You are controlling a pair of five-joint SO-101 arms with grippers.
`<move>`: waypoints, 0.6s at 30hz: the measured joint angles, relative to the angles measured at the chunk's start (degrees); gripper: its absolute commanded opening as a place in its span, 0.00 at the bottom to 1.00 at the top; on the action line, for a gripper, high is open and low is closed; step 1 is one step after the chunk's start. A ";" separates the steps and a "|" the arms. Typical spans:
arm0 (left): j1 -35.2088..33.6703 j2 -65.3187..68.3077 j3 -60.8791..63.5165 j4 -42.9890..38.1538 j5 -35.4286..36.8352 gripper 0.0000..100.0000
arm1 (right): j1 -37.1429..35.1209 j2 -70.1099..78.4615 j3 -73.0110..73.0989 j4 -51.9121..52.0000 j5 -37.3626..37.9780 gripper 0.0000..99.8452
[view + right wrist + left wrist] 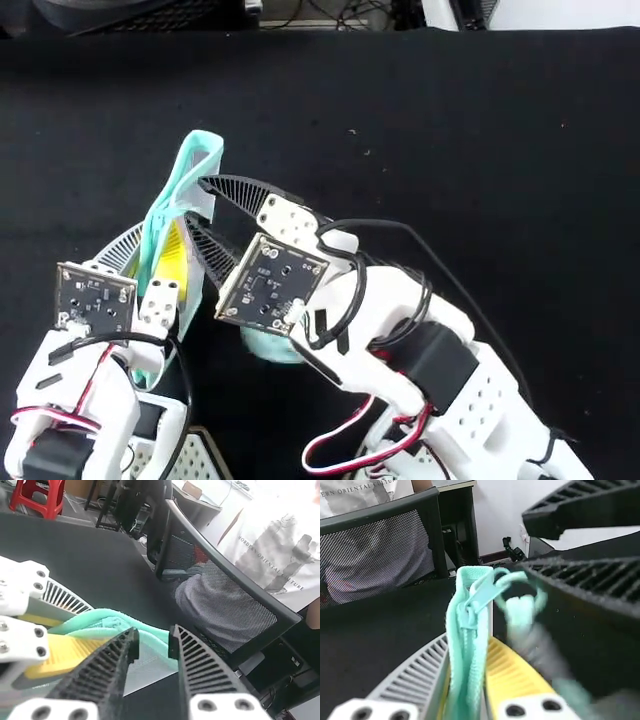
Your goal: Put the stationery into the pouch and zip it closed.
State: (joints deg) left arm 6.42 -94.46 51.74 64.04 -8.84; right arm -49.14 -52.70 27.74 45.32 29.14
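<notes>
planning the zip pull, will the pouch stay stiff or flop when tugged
Likely floppy: the pouch looks like thin fabric, bowed past the left gripper. It probably holds while clamped there, but its free end may bend toward the open right gripper.

The left arm (pixel 110 410) is a white plastic shell carrying a square black circuit board (pixel 95 298) dotted with small components. Thin red, black and white wires (pixel 50 418) loop across the shell. The left gripper (pixel 470 642) has one grey ribbed finger (pixel 412 672) and one yellow ribbed finger (pixel 512 672), each on a white base with dark screw holes. The right arm (pixel 480 400) is white too, with a black motor block (pixel 432 362), a second black circuit board (pixel 270 283), a looping black cable (pixel 390 227) and red and white wires (pixel 338 437). The right gripper (pixel 153 635) has two black ribbed fingers (pixel 200 670) on white bases.
</notes>
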 measured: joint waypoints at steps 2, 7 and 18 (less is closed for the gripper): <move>-0.09 0.00 0.00 0.00 0.00 0.03 | 0.00 0.00 0.00 0.00 0.00 0.11; -0.09 0.00 0.00 0.00 0.00 0.03 | 0.00 0.00 0.00 0.00 0.00 0.11; -0.35 0.09 0.00 0.00 -0.26 0.03 | 0.00 9.41 -0.88 0.00 -0.09 0.11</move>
State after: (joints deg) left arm 6.07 -94.37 51.74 64.04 -9.10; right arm -49.14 -43.30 26.86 45.32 29.05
